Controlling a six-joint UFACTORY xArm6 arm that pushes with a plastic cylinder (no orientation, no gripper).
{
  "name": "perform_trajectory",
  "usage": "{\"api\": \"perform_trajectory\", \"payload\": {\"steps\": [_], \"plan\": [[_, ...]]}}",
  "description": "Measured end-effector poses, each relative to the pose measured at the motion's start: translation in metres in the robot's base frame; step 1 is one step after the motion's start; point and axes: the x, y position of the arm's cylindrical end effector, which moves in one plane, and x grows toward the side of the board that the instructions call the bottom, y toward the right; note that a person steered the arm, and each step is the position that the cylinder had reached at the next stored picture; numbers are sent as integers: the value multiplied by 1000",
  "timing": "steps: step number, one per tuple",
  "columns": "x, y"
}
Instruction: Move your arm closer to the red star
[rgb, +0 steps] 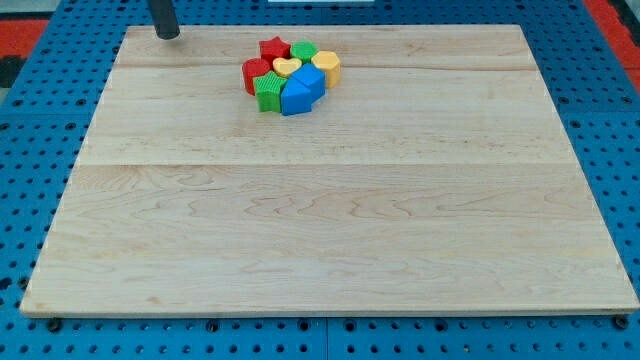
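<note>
My tip stood at the counter's far left corner, near the view's top, touching no block and well apart from the cluster to its right. The arm carried no hand, only the dark rod, so nothing was held.

The wooden counter lay on a blue pegboard.

The red star sat at the top of the cluster, toward its left side, a small bright red block with short points, lying flat. It touched the yellow heart just below it and the green block to its right, whose shape I could not make out.

Going left to right through the cluster: a red block of unclear shape at the left edge, a ribbed green block below it, the heart in the middle, two blue blocks pressed together at the bottom, and a yellow block at the right.

Counted: two red, two green, two yellow, two blue, eight in all, packed touching.
</note>
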Motion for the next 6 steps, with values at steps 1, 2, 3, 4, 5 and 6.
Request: {"api": "perform_trajectory", "payload": {"steps": [1,2,3,4,5,6], "plan": [[0,2],[13,20],[29,48],[48,66],[51,99],[51,106]]}}
